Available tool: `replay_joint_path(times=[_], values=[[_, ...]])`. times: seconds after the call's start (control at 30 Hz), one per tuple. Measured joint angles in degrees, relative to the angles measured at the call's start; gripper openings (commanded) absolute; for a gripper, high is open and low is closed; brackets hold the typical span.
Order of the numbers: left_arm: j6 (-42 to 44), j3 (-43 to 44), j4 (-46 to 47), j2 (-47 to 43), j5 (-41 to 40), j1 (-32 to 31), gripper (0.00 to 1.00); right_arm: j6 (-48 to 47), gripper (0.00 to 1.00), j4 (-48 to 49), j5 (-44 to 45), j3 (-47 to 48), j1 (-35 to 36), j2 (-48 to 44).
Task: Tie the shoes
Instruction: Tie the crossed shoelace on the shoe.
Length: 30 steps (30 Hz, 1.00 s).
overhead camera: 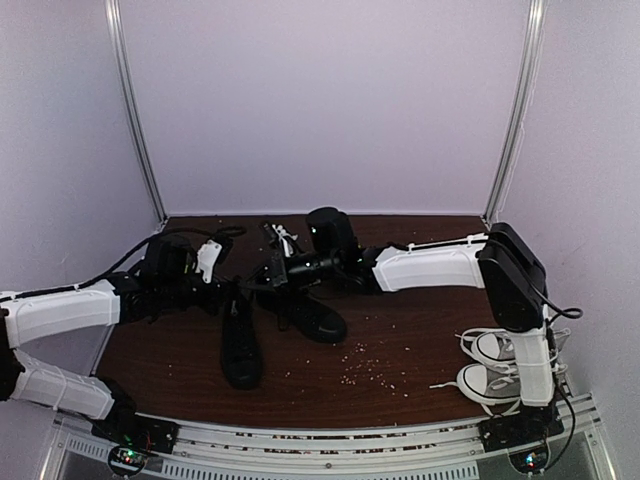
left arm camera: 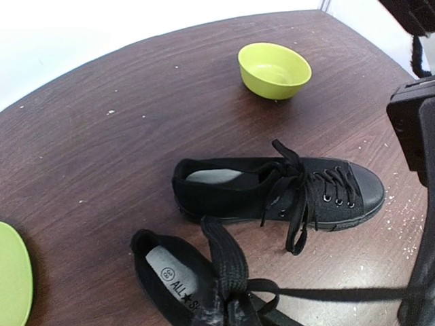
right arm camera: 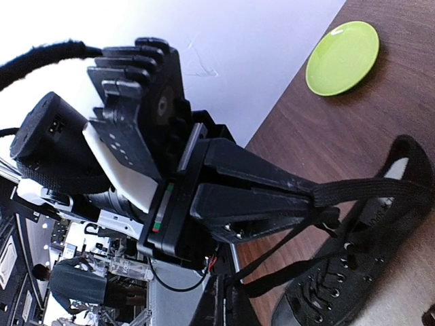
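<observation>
Two black sneakers lie mid-table: one [overhead camera: 241, 345] under the grippers, the other [overhead camera: 312, 316] just to its right. In the left wrist view the near shoe [left arm camera: 160, 272] shows its "ALL STAR" insole, and the far shoe [left arm camera: 272, 193] lies on its sole with loose laces. My left gripper [left arm camera: 234, 307] is shut on a wide loop of the near shoe's lace [left arm camera: 234, 251]. A taut lace strand [left arm camera: 340, 294] runs right to my right gripper [right arm camera: 238, 292], which is shut on it. In the top view the left gripper [overhead camera: 230, 290] and the right gripper [overhead camera: 268, 276] are close together above the shoe.
A green bowl [left arm camera: 274, 69] stands beyond the shoes. A green plate [right arm camera: 342, 47] lies towards the table's edge. Grey-and-white sneakers [overhead camera: 495, 365] sit at the near right by the right arm's base. Crumbs [overhead camera: 365, 360] dot the brown table [overhead camera: 420, 300].
</observation>
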Motion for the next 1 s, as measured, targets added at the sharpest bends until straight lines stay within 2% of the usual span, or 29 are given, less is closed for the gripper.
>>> replay_joint_path(times=[0.13,0.23,0.37,0.57,0.7,0.87,1.0], values=[[-0.04,-0.02,1.2,1.29,1.31,-0.26,0.0,-5.11,0.0,-10.05,1.44,-0.74,-0.9,-3.32],[-0.04,-0.2,0.94,1.88,0.98,-0.55,0.0,-12.76,0.02,-23.61,2.97,2.75,-0.98,-5.57],[-0.17,-1.62,-1.14,4.07,-1.33,0.31,0.0,-25.09,0.12,-42.56,8.02,10.32,-0.87,-9.35],[-0.26,-2.01,-2.45,5.07,-2.1,0.28,0.0,-36.2,0.24,-56.81,19.21,11.8,-1.29,-11.67],[-0.26,-2.01,-2.54,5.07,-2.4,0.28,0.0,-39.82,0.29,-57.16,21.14,8.2,-0.79,-10.99],[-0.33,-2.01,-2.75,5.03,-2.8,0.28,0.0,-43.47,0.33,-45.7,19.69,2.49,3.43,-9.77],[-0.68,-2.16,-2.71,4.94,-2.75,0.28,0.0,-56.57,0.4,-35.95,22.67,-2.16,8.13,-9.79]])
